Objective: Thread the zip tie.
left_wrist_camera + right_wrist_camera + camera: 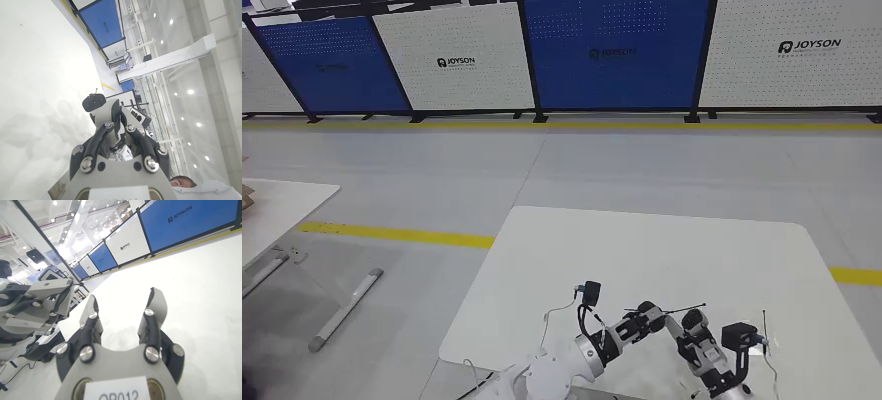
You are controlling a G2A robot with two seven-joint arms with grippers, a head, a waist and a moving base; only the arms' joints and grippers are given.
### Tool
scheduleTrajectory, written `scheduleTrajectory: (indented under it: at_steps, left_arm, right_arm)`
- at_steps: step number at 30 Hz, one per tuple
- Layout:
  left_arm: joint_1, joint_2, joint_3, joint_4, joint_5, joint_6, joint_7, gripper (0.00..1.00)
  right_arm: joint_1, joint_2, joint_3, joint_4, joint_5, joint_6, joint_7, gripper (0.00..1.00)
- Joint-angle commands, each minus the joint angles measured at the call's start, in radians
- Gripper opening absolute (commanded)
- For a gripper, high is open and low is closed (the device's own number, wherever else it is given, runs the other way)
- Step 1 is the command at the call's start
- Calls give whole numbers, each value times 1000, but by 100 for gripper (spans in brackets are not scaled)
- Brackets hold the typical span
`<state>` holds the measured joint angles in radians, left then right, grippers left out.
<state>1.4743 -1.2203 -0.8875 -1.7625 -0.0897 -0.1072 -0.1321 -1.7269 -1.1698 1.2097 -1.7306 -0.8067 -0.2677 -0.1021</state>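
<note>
Right wrist view: my left tool (69,283) pinches zip tie (66,265) above counter (189,298), presumably presenting free end. My right tool (122,294) spread, empty, alongside, likely waiting to take it.

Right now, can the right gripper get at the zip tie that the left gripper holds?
Probably yes. The right gripper is open and empty, and the zip tie sticks out free from the shut left gripper close beside it; nothing stands between them.
</note>
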Motion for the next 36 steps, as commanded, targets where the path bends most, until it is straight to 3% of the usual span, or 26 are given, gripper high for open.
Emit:
scheduleTrajectory:
  at_steps: [1, 15, 22, 29, 36]
  left_arm:
    - [0, 0, 0, 0, 0, 1, -1, 0]
    - [-2, -3, 13, 3, 20, 15, -6, 0]
    - [-7, -5, 23, 14, 27, 21, -10, 0]
    - [-12, -7, 28, 16, 46, 28, 1, 0]
    - [-13, -9, 36, 15, 60, 36, 9, 0]
  right_arm:
    - [2, -1, -4, 2, -5, -4, 3, 38]
    - [0, -2, -9, -9, -23, -42, 17, 38]
    - [1, -5, -14, -2, -19, -50, 3, 29]
    - [0, -6, -14, -5, -25, -54, -2, 30]
    - [-4, -7, -11, -10, -27, -62, -11, 25]
